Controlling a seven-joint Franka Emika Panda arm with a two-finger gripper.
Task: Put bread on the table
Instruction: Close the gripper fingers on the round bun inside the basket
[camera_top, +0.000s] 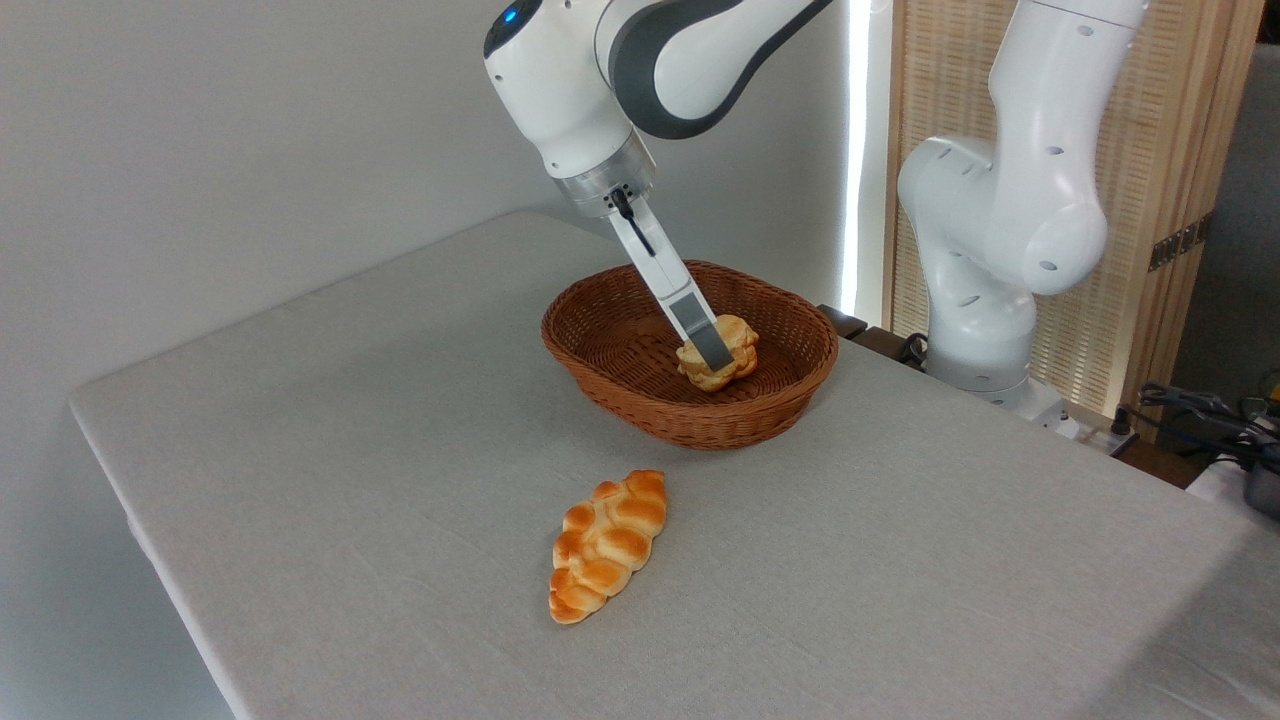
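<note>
Bread (722, 362), small pale-golden bun, sits inside the brown wicker basket (600, 340), toward its right half. Gripper (712, 345) reaches down into the basket at a slant; 1 grey finger (705, 335) lies flat against the bun's front, the other finger is hidden behind it, but fingers are open, not pinched on the bun. Cannot tell if the bun is lifted off the basket floor. Braided orange loaf (607, 545) lies on the table (330, 450), in front of the basket, well apart from it. No readable writing or labels anywhere. White arm base at right, cables at far right edge.
</note>
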